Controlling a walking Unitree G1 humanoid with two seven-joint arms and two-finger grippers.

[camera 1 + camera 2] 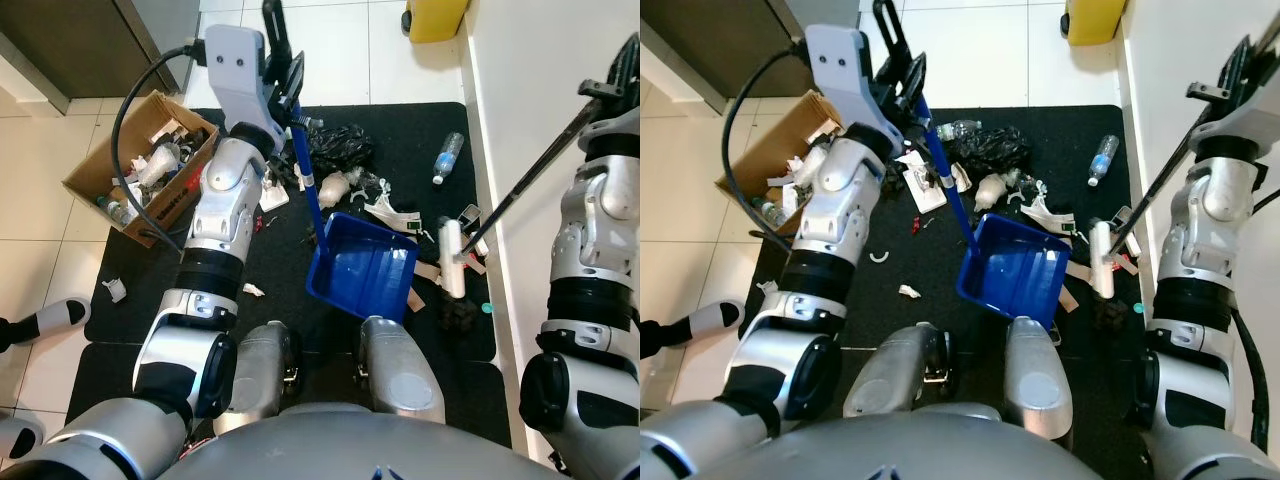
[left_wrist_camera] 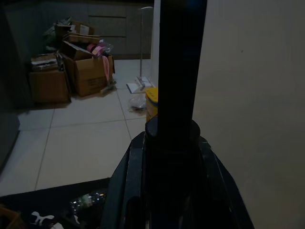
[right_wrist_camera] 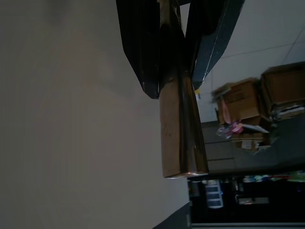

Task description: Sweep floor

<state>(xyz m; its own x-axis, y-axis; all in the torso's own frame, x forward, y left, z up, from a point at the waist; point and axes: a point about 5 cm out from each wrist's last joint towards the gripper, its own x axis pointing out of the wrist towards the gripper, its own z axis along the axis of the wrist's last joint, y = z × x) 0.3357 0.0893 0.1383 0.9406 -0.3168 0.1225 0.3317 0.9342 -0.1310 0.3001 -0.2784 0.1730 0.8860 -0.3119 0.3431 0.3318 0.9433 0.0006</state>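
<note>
A blue dustpan (image 1: 362, 265) rests tilted on the black mat (image 1: 400, 120) in front of my knees. Its blue handle (image 1: 305, 160) runs up to my left gripper (image 1: 285, 75), which is shut on its top end. In the left wrist view the fingers (image 2: 133, 191) clamp the dark pole (image 2: 178, 71). At the far right, by the wall, my right gripper (image 1: 615, 80) is shut on the broom's dark handle (image 1: 530, 180). The white broom head (image 1: 452, 258) lies on the mat just right of the dustpan. Paper scraps (image 1: 385, 205), a black bag (image 1: 340, 145) and a plastic bottle (image 1: 447, 157) litter the mat.
An open cardboard box (image 1: 140, 170) full of rubbish stands at the left on the mat's edge. A white wall (image 1: 560, 60) bounds the right side. A yellow bin (image 1: 435, 18) stands beyond the mat on pale tiles. A white shoe (image 1: 50, 315) shows at the left edge.
</note>
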